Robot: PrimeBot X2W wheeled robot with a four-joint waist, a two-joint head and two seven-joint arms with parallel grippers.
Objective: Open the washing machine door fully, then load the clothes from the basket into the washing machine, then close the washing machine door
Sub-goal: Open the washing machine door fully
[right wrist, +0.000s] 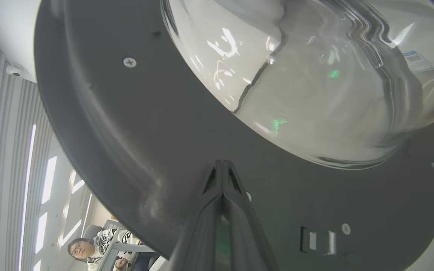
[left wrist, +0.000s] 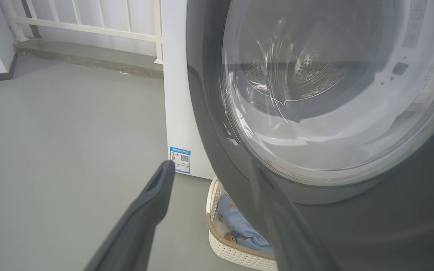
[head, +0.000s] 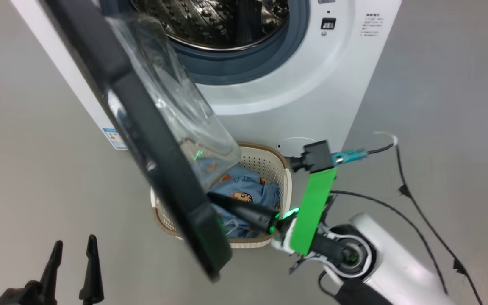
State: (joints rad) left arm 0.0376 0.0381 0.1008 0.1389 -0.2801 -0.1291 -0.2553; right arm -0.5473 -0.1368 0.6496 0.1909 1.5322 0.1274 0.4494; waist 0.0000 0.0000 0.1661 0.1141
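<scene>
Right claw [right wrist: 222,162] is pinched shut on nothing, its tips seemingly touching the dark inner face of the door [right wrist: 134,124]. I judge I'm using it as a pusher to swing that wider. Left claw [head: 72,250] hangs spread and empty. That door overhangs the basket [head: 265,163] of clothes [head: 244,182] before the washing machine [head: 295,97], whose blue label [left wrist: 179,160] is too small to read.

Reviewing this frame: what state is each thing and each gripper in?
washing machine door: open, swung out above the basket.
drum: no clothes in the part that shows.
clothes: bundled in the basket, not yet loaded.
basket: on the floor before the washing machine, holding the clothes.
left gripper: open, empty.
right gripper: shut, tips at the door's inner face.
</scene>
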